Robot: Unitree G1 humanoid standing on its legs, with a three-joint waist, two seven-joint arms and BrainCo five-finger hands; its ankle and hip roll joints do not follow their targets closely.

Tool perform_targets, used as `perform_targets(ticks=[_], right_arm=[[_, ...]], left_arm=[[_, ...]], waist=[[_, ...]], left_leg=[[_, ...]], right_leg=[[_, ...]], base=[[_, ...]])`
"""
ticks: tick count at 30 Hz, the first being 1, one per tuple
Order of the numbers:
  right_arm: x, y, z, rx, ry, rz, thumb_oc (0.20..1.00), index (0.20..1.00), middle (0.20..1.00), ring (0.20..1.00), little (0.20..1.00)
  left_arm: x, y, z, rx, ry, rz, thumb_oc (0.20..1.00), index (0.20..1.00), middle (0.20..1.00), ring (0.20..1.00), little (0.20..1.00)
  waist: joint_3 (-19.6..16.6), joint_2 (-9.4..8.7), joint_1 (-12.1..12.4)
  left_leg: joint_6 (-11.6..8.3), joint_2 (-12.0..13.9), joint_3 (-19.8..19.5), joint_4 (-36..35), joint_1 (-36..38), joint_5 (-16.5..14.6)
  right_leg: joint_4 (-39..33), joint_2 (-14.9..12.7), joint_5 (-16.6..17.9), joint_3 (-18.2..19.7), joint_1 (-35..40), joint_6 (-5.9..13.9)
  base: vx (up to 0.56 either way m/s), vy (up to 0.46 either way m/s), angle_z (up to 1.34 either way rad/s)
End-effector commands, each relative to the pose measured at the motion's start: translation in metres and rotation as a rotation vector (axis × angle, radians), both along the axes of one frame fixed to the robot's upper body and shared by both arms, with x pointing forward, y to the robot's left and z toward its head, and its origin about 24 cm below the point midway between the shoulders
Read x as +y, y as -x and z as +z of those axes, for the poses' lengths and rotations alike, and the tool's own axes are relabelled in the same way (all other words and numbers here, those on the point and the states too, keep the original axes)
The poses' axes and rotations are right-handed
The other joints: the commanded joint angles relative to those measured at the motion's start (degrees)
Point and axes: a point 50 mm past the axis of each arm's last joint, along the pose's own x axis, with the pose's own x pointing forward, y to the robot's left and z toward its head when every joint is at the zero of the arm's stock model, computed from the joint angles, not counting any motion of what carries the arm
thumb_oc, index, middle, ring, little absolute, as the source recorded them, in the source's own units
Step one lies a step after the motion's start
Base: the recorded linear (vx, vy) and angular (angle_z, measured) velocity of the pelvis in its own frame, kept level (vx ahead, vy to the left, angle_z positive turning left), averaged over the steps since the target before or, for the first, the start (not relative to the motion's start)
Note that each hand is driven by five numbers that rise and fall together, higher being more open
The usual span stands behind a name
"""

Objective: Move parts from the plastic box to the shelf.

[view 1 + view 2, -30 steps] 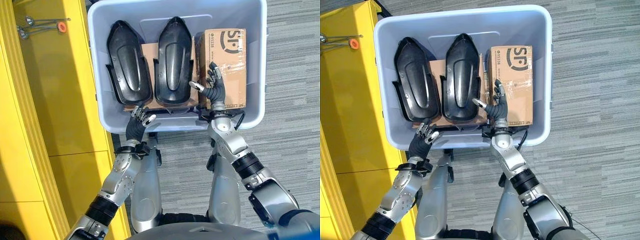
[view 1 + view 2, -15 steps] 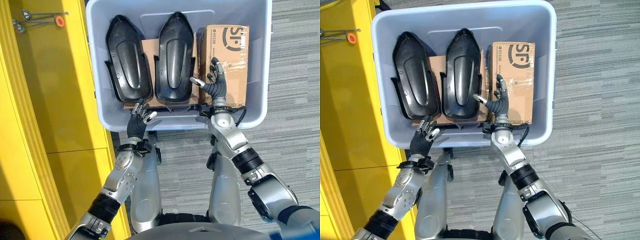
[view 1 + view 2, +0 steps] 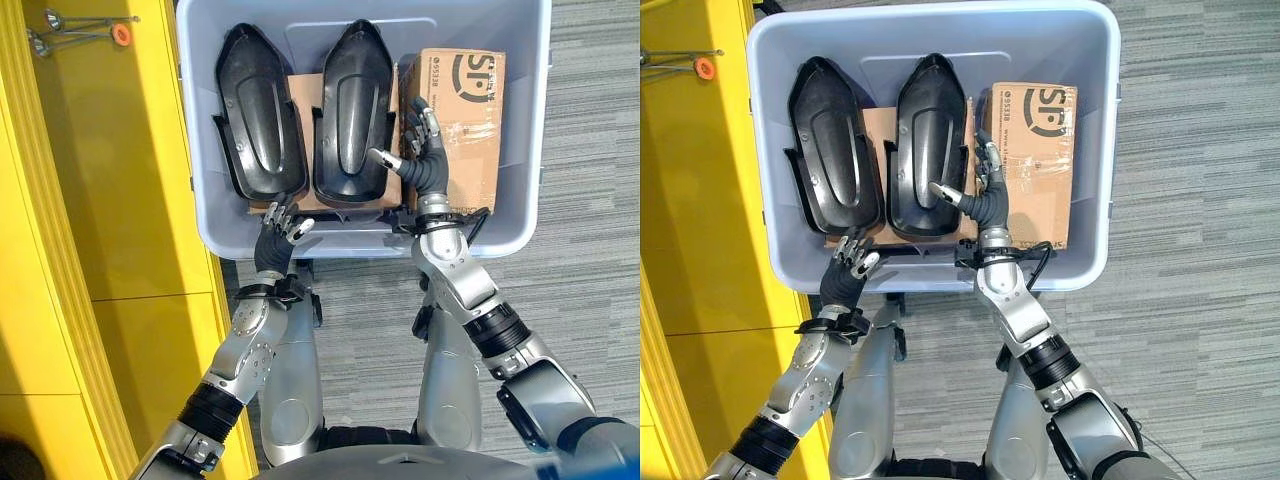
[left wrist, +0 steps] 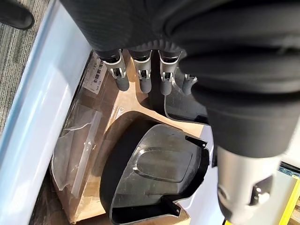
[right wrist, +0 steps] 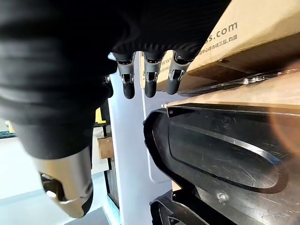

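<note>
Silver fingers [image 3: 428, 122] on the right hand [image 3: 426, 165] are straight and a bit spread, thumb poking out to the left – holding nothing. That hand is inside the plastic box [image 3: 520, 150], hovering over the seam between the right black part [image 3: 350, 115] and the cardboard carton [image 3: 465, 115]. The part sits just left of the fingers, the carton just right, so this is the hand best placed for a grab.

The left hand [image 3: 274, 240] is back at the near wall of the box, fingers loosely relaxed and empty too. The left black part [image 3: 255, 115] lies just past them, farther into the box.

Both black parts are long shells lying side by side on flat cardboard [image 3: 875, 160], long axes running near to far, pointed ends at the far wall. My guess: the right hand only has to shift left and close across the narrow width of its part, thumb on one flank and fingers on the other.

The yellow shelf [image 3: 110, 180] stands along the left of the box – so the carry goes left, and the left part has the shorter trip.
</note>
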Motion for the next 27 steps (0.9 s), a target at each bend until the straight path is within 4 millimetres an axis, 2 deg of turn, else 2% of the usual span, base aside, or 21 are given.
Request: perform_targets(ticks=[1, 13, 21, 27], right_arm=[[0.004, 0.011, 0.017, -0.102, -0.081, 0.04, 1.0, 1.0, 1.0, 1.0, 1.0], [0.001, -0.002, 0.005, -0.029, -0.06, -0.023, 1.0, 1.0, 1.0, 1.0, 1.0], [-0.008, -0.021, -0.006, 0.051, -0.006, -0.141, 1.0, 1.0, 1.0, 1.0, 1.0], [-0.012, -0.028, -0.012, 0.09, 0.006, -0.172, 1.0, 1.0, 1.0, 1.0, 1.0]], left_arm=[[0.002, 0.008, 0.013, -0.068, -0.006, -0.002, 1.0, 1.0, 1.0, 1.0, 1.0], [0.001, 0.007, 0.014, -0.072, 0.001, 0.003, 1.0, 1.0, 1.0, 1.0, 1.0], [-0.002, 0.009, 0.014, -0.077, 0.009, -0.012, 1.0, 1.0, 1.0, 1.0, 1.0], [-0.004, 0.009, 0.013, -0.075, 0.011, -0.025, 1.0, 1.0, 1.0, 1.0, 1.0]], waist=[[-0.86, -0.69, 0.14], [-0.86, -0.2, 0.47], [-0.86, 0.58, 0.95], [-0.86, 0.61, 1.18]], left_leg=[[2.03, -0.23, 1.34, -0.92, -1.1, -0.12], [2.0, -0.27, 1.06, -1.06, -2.7, 0.19], [2.07, -0.49, 1.2, -1.16, -4.55, 0.34], [2.15, -0.6, 1.0, -1.09, -5.17, 0.32]], right_leg=[[3.87, -2.25, -5.43, -0.31, 1.48, 1.02], [4.15, -2.28, -5.45, -0.26, -0.28, 1.03], [4.42, -2.33, -5.28, -0.07, -2.5, 1.1], [4.56, -2.31, -5.33, -0.1, -2.94, 1.07]], base=[[0.0, 0.0, 0.0], [0.0, 0.001, 0.02], [0.0, 0.0, 0.0], [0.0, 0.0, 0.0]])
